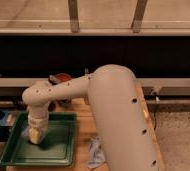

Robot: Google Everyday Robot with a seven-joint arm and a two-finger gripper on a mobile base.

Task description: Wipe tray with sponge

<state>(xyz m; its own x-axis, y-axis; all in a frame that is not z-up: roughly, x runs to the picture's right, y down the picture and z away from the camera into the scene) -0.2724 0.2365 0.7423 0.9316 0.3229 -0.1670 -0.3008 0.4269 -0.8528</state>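
End effector (34, 134) is reaching down into the green tray (58, 150) at lower left of frame, gripping the sponge (34, 135) and pressing it on the tray floor near the left wall. White arm (103, 105) is arching in from the right. Tray is sitting on a wooden table (85, 130), w/ a crumpled cloth (95, 152) lying just right of it.

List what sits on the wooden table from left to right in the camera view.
Green tray, with the gripper pressing a sponge near its left side → crumpled blue-grey cloth → the arm's large white link.
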